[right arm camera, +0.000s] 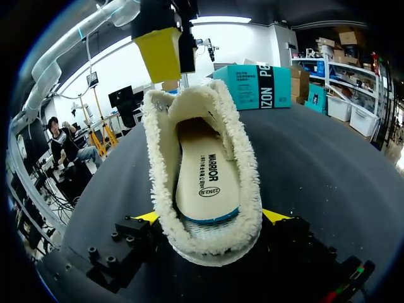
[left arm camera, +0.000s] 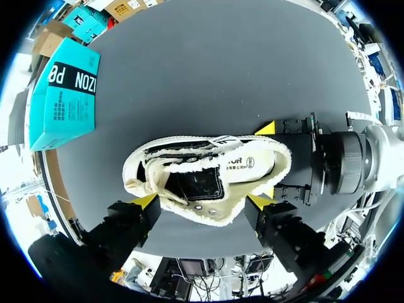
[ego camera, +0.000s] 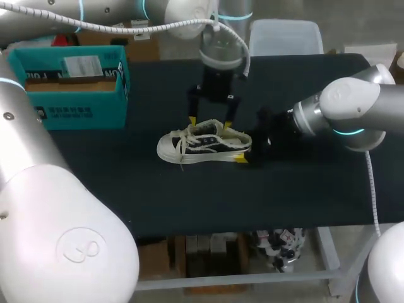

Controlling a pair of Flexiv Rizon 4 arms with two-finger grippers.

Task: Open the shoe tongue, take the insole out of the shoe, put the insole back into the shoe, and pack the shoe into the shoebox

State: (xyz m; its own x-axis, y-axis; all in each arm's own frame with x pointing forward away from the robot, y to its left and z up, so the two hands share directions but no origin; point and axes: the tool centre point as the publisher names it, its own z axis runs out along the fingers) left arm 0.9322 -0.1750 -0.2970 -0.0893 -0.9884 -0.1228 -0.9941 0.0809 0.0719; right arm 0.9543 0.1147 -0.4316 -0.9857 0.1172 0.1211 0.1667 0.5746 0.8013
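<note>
Shoe point(ego camera: 203, 144) sits mid-table point(ego camera: 303, 189), insole point(right arm camera: 207, 180) inside it, shoebox point(ego camera: 76, 85) back-left. Right gripper point(right arm camera: 211, 218) clamps the heel at its right; left gripper point(ego camera: 211, 121) just behind, fingers apart.

The cream fleece-lined canvas shoe point(ego camera: 203, 144) carries black panels; its pale insole point(right arm camera: 207, 180) is edged blue; the cardboard shoebox point(ego camera: 76, 110) is teal.
</note>
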